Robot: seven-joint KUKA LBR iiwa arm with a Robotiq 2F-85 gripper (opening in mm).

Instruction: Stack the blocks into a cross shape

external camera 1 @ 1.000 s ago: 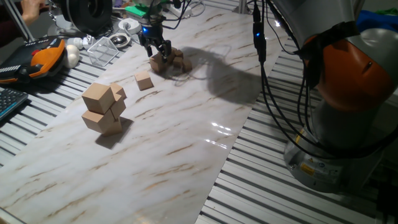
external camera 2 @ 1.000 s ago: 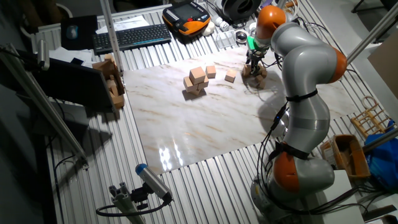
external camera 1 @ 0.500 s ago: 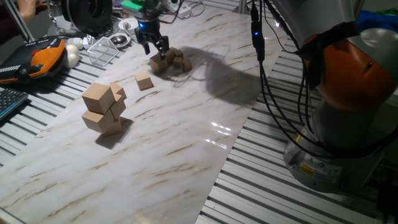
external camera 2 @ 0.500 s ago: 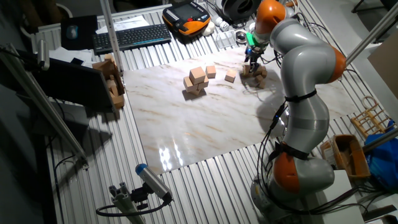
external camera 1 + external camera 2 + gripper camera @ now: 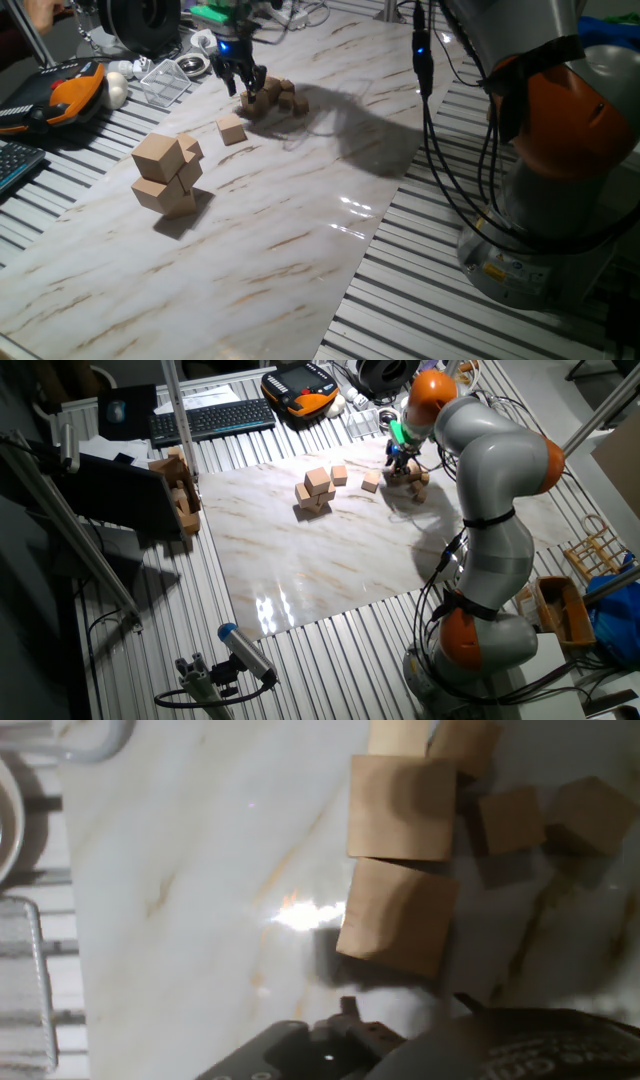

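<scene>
Hand (image 5: 244, 82) hovered empty, fingers apart, beside the blocks (image 5: 272, 97) clustered at the worktop's (image 5: 300, 210) far end; judged between placements, next needing another block fetched.

Marble-patterned table (image 5: 290, 250) with blocks (image 5: 270, 97)

Partial lettering on the gripper and a yellow label on the robot's base in view.

Arm outstretched, pincer (image 5: 243, 82) pointing down
</scene>
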